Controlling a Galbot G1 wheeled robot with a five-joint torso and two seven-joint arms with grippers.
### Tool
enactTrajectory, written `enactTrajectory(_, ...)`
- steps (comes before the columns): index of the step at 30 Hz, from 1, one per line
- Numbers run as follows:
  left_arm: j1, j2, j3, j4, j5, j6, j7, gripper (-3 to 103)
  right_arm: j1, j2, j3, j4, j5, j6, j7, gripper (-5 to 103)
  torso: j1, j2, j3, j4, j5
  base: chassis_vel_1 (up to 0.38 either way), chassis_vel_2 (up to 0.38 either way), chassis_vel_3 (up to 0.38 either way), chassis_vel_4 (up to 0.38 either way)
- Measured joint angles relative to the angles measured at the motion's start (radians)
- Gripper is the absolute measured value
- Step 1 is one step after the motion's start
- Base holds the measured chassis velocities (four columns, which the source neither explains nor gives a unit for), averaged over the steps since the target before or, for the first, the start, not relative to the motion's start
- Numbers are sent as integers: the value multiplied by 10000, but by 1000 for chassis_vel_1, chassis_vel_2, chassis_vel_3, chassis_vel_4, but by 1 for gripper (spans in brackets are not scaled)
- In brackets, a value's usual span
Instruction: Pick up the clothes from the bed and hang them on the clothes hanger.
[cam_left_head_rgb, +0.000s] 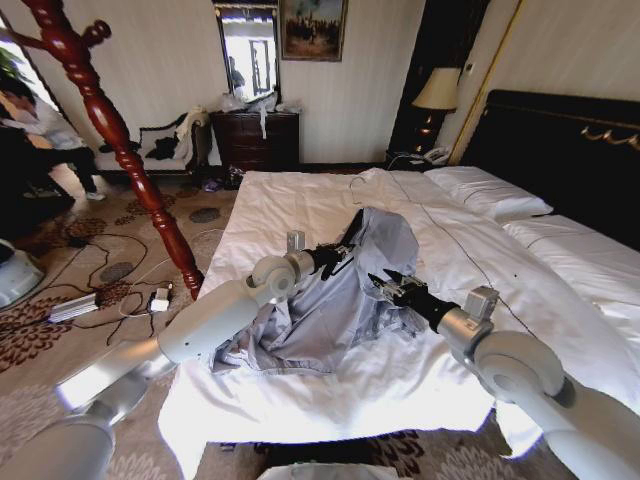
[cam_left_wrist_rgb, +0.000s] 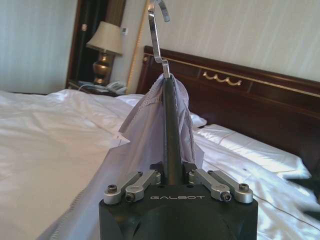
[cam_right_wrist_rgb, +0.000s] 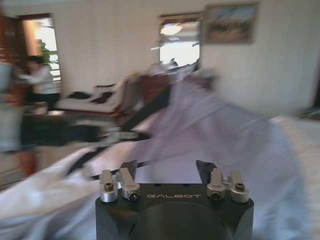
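The light blue-grey clothes (cam_left_head_rgb: 340, 305) are lifted in a heap over the middle of the white bed (cam_left_head_rgb: 300, 200). Their collar end is draped over the black clothes hanger (cam_left_wrist_rgb: 170, 120), whose silver hook (cam_left_wrist_rgb: 156, 30) points up. My left gripper (cam_left_head_rgb: 335, 258) (cam_left_wrist_rgb: 171, 176) is shut on the hanger's sloping shoulder arm and holds it upright above the sheet. My right gripper (cam_left_head_rgb: 385, 284) (cam_right_wrist_rgb: 166, 170) is open at the garment's right side, its fingers spread, with the cloth (cam_right_wrist_rgb: 220, 130) just ahead of them.
A red-brown turned wooden post (cam_left_head_rgb: 110, 130) leans by the bed's left side. Cables and a power strip (cam_left_head_rgb: 100, 300) lie on the carpet below it. The black headboard (cam_left_head_rgb: 560, 130) and pillows (cam_left_head_rgb: 490, 190) are at the right; a dresser (cam_left_head_rgb: 255, 140) stands by the far wall.
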Motion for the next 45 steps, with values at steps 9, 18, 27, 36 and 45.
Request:
enactTrajectory(9,71,685,28,-816,48,-84,458,18,314,-306,321,-1555,-3758,749,76,96,0,0,0,0,0,0,0,0,0)
enactTrajectory(18,177,1368,145,-1477,209,-201,848,18,612,-676,135,-2848,-7165,1325,-558,100,0,0,0,1,1,0,0,0,0)
enactTrajectory(27,193,1661,409,-2003,241,-192,1190,18,825,-964,-89,-3613,-9110,1968,-1066,100,0,0,0,1,1,0,0,0,0)
enactTrajectory(36,93,1785,833,-2447,258,-136,1236,18,776,-1039,-210,-3559,-9422,2108,-1269,100,0,0,0,0,0,0,0,0,0)
enactTrajectory(45,46,1836,1115,-2744,268,-46,1234,18,766,-959,-362,-3541,-9744,2079,-1328,100,0,0,0,1,0,0,0,0,0)
